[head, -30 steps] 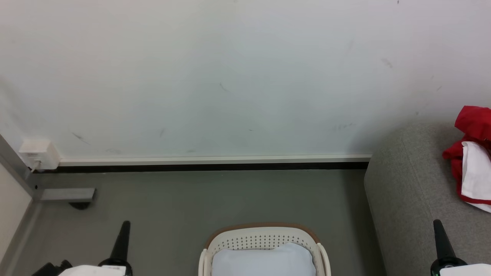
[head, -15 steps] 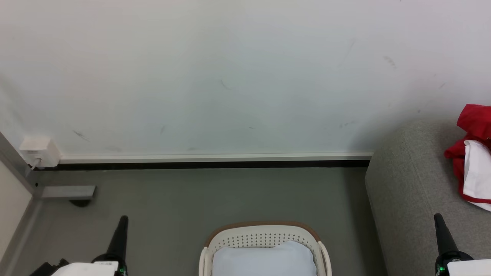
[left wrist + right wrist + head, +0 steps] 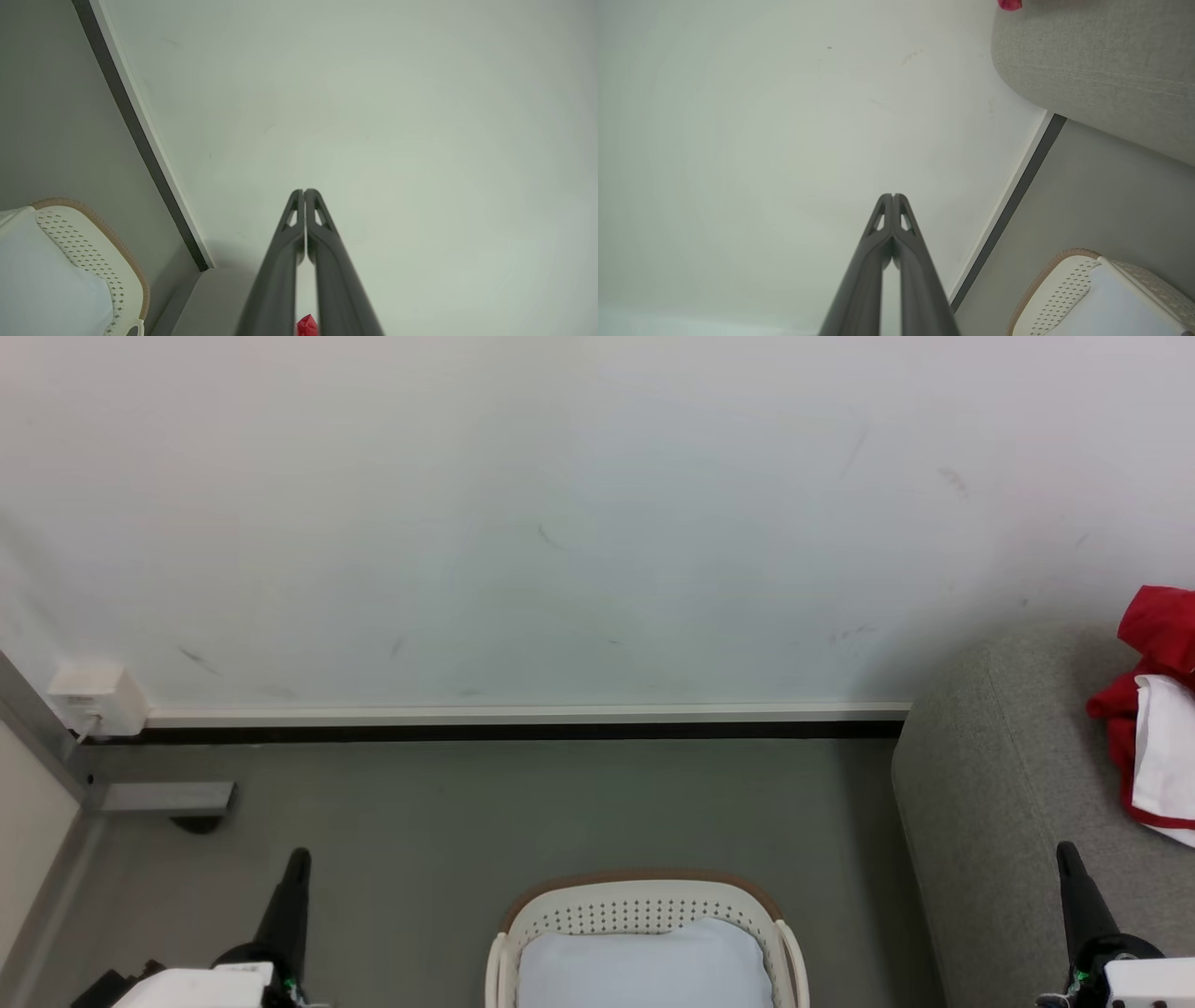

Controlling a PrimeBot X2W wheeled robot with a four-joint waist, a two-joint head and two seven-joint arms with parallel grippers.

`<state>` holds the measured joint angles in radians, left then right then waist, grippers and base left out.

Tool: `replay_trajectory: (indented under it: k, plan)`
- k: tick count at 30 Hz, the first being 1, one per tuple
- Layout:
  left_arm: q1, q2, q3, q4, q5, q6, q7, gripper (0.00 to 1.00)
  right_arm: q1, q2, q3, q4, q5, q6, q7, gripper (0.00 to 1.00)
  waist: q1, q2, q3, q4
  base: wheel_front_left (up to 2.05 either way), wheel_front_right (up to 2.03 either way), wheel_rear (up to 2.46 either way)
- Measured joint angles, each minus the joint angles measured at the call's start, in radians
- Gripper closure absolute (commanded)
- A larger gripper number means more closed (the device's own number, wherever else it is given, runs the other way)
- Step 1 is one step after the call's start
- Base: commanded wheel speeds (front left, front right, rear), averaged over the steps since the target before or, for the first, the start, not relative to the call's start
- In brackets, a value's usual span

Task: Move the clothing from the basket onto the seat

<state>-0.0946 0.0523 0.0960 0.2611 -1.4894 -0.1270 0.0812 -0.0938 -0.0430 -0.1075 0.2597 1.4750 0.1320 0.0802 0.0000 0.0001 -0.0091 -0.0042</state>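
The red and white clothing [image 3: 1156, 709] lies bunched on the grey seat [image 3: 990, 784] at the right edge of the head view. The white basket [image 3: 644, 910] with its brown rim stands on the floor at bottom centre, and a pale blue pad [image 3: 644, 971] lies inside it. My left gripper [image 3: 299, 854] points up at the lower left, shut and holding nothing. My right gripper [image 3: 1064, 849] rises at the lower right in front of the seat, shut as well. In the left wrist view the fingertips [image 3: 303, 192] meet; in the right wrist view the fingertips [image 3: 893, 196] touch too.
A pale wall with a white and black skirting [image 3: 523, 723] runs behind the grey floor [image 3: 467, 821]. A small white box [image 3: 93, 700] sits on the wall at the left, above a grey metal foot [image 3: 168, 798].
The whole head view has drifted: wall, basket and seat sit slightly higher and the clothing further right, so the camera has moved. Both grippers stay shut.
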Motion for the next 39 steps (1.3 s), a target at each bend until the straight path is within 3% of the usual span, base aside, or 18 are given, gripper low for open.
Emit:
replay_trajectory:
  k: [19, 39]
  plan:
    - [-0.011, -0.003, 0.018, -0.013, -0.116, -0.001, 0.033, 1.0, -0.01, -0.003, -0.005, -0.011, 0.135, 0.0, 0.034, 1.0, 0.0, 0.0, 0.011, 0.004, 0.0, 0.0, 0.0]
    - [-0.012, -0.003, 0.019, -0.013, -0.116, -0.002, 0.033, 1.0, -0.011, -0.003, -0.005, -0.011, 0.137, 0.0, 0.034, 1.0, 0.0, 0.0, 0.011, 0.004, 0.0, 0.0, 0.0]
